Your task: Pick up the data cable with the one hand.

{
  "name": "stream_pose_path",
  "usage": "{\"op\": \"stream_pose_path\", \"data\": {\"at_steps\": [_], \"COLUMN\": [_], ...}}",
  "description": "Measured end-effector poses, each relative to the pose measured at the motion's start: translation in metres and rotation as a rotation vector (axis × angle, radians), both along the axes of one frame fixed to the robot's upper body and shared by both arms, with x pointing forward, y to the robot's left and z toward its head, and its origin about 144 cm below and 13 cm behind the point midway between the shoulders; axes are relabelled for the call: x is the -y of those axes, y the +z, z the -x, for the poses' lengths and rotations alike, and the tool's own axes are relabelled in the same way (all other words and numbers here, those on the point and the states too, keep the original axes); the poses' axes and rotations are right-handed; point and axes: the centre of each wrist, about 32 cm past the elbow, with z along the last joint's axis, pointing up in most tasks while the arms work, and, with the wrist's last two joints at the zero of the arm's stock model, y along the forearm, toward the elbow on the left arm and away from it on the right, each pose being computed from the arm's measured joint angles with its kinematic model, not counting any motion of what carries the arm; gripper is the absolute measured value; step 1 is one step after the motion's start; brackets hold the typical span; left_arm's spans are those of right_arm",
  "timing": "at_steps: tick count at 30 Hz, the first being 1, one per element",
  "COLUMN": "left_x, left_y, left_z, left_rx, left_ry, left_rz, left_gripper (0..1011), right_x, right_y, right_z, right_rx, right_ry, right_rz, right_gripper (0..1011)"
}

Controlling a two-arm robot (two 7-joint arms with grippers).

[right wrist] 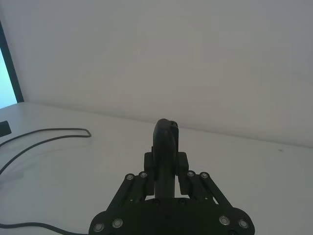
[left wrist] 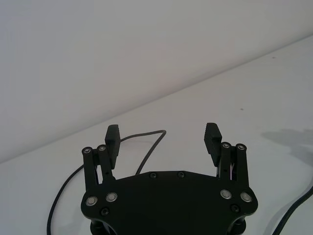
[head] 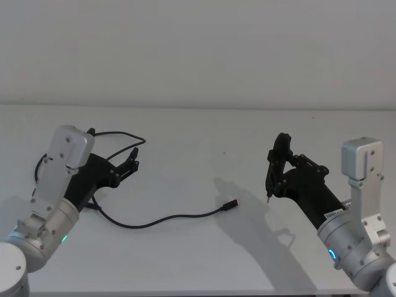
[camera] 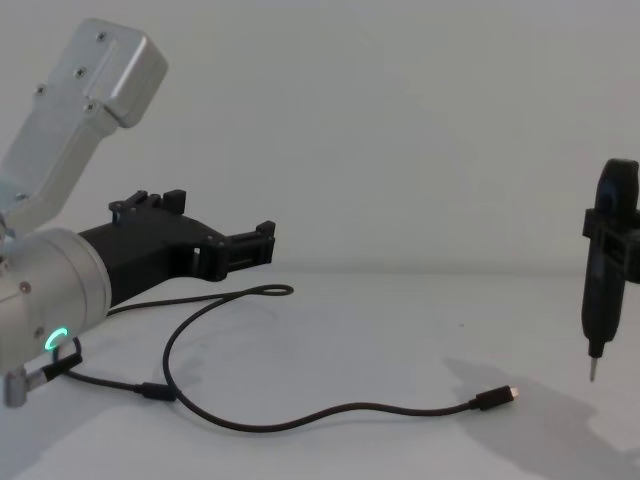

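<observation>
Nearest: left gripper (camera: pixel 262 240), raised over the white table (head: pixel 185 266) at left, fingers spread wide, empty; apparently staged above the slack for a descent. Data cable (head: pixel 167 218) flat on the table, looping beneath that gripper, metal-tipped plug (head: pixel 232 204) out toward centre. Right gripper (head: pixel 276 168) well apart at right, clamped on a pointed tool (camera: pixel 597 320), likely parked clear of the work.

Head camera looks down from behind the black angular left tool (head: pixel 134 159) and dark narrow right tool (head: pixel 275 173); chest camera, lower, shares the white flat worktop (head: pixel 185 260) between them. Wrist cameras sit close behind each.
</observation>
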Motion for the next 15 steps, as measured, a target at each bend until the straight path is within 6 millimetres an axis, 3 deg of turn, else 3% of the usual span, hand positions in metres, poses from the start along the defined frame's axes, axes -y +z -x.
{"op": "stream_pose_path", "data": {"at_steps": [15], "left_x": [-0.0001], "left_y": [0.0000], "left_z": [0.0000], "left_rx": [0.000], "left_ry": [0.000], "left_rz": [0.000], "left_gripper": [1001], "right_x": [0.0000], "right_y": [0.0000], "right_z": [0.0000], "right_rx": [0.000], "right_ry": [0.000], "right_rz": [0.000], "right_gripper": [274]}}
